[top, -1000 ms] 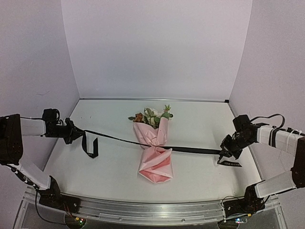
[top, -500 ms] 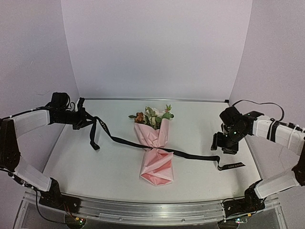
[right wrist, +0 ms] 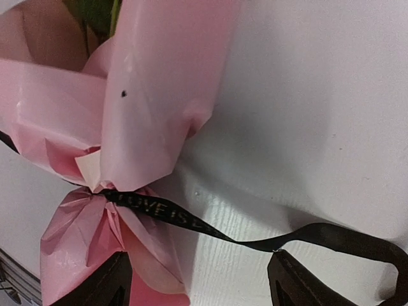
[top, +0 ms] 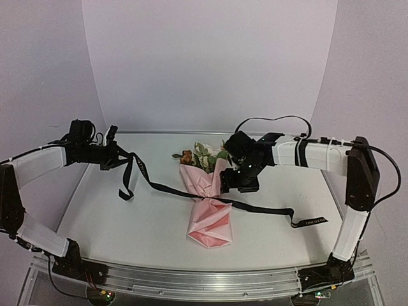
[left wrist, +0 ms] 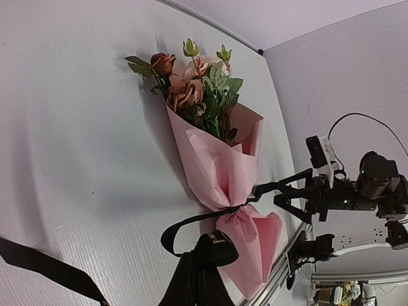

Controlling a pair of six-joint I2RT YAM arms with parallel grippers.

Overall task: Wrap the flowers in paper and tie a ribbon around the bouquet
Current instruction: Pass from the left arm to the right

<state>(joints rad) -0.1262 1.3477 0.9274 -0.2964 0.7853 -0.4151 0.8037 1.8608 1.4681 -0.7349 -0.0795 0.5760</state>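
Your left pincer (top: 122,158) is clamped on the ribbon (top: 268,209), which cinches the bouquet (top: 205,185) lying mid-way across the surface (top: 146,223). Your right pincer (top: 234,185) hovers at the bouquet's waist, jaws wide, holding nothing.

Soft, even light is falling from above, keeping the top view bright and tinting the walls (top: 210,64) lavender. The bouquet (top: 208,207) is casting only a faint shadow on the tabletop (top: 127,223). In the right wrist view the ribbon (right wrist: 166,213) is throwing a blurred grey shadow, and the paper (right wrist: 159,76) is looking slightly soft. In the left wrist view the left gripper (left wrist: 204,274) is showing dark and unsharp.
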